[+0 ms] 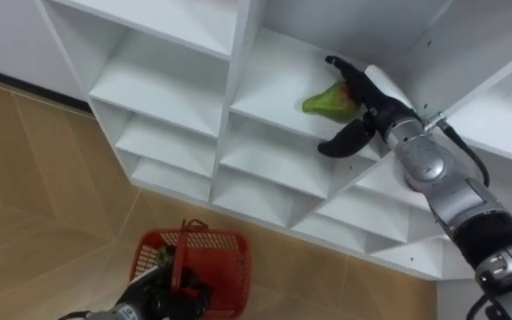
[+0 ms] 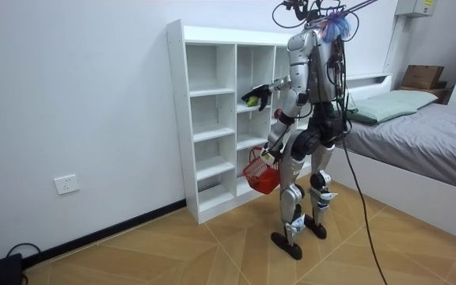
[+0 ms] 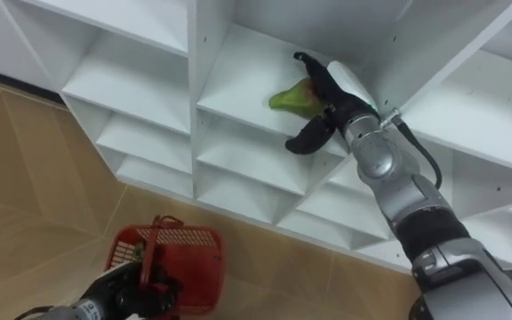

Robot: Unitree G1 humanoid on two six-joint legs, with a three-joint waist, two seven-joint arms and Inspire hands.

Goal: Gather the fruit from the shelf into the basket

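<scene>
**A:** Watching the right hand [image 1: 363,102], upper right of centre: open around the green fruit [image 1: 325,100] at the closet shelf [image 1: 265,84], with the thumb slung low and wide.

**B:** Risky. Could slip as the fingers close, then roll off the board and drop to the wood floor [image 1: 25,178].

**A:** Could also clip the divider [image 1: 438,58] beside the wrist on the way out.

**B:** And bottom left: left hand [image 1: 158,298] clamped on the red basket [image 1: 229,238], well below the shelf. Long way down.
</scene>
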